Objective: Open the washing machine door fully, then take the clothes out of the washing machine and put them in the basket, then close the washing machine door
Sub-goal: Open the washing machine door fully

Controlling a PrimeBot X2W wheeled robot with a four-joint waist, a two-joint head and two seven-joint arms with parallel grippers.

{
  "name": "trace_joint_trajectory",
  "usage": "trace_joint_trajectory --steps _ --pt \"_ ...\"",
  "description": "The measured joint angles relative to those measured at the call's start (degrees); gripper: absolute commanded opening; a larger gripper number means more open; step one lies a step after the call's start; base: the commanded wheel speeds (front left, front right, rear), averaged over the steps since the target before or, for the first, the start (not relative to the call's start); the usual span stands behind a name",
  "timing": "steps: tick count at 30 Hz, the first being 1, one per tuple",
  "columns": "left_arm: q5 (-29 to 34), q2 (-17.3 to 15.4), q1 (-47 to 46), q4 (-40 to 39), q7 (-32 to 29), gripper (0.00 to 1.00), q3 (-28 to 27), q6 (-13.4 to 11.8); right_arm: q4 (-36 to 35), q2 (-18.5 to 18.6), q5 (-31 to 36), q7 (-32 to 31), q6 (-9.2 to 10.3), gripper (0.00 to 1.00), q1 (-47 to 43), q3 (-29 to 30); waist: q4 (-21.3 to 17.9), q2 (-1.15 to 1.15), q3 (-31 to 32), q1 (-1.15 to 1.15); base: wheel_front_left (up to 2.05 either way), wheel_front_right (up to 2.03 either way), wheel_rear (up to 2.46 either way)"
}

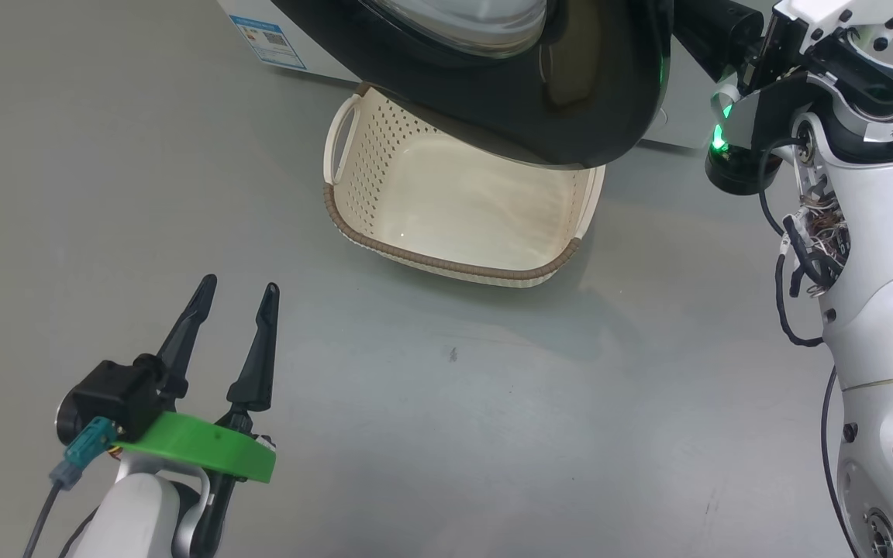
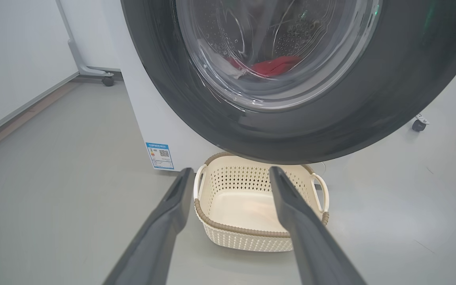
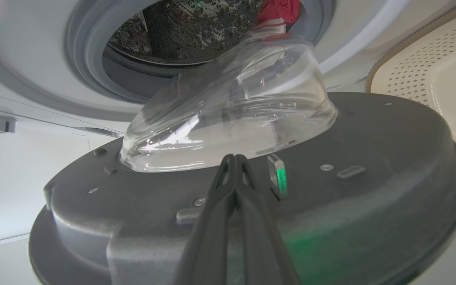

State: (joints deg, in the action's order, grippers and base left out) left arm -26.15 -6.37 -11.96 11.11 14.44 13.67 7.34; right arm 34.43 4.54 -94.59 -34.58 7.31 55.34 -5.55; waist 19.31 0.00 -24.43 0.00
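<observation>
Now our closed right jaws rest against the inner face of the door (image 3: pixel 370 206), our open left jaws farther off.

I take this for a lab or test bay. The floor (image 1: pixel 446 434) I see is bare, smooth grey, and the wall (image 2: pixel 14 59) is plain white panel. A metal frame leg (image 2: pixel 71 43) stands on a castor (image 2: pixel 107 81); another castor (image 2: pixel 418 125) sits off to the right. The washer (image 2: pixel 151 122) stands free on the floor, with a basket (image 2: pixel 251 241) before it.
</observation>
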Motion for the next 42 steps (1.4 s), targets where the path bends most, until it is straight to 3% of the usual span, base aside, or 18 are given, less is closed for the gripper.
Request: trace_joint_trajectory --steps 42 --pt "0.58 0.11 0.23 1.02 0.00 1.00 -0.08 0.00 0.91 -0.11 -9.57 -5.46 0.00 0.00 -6.02 -12.05 -0.77 0.00 4.91 0.00 0.00 0.00 0.00"
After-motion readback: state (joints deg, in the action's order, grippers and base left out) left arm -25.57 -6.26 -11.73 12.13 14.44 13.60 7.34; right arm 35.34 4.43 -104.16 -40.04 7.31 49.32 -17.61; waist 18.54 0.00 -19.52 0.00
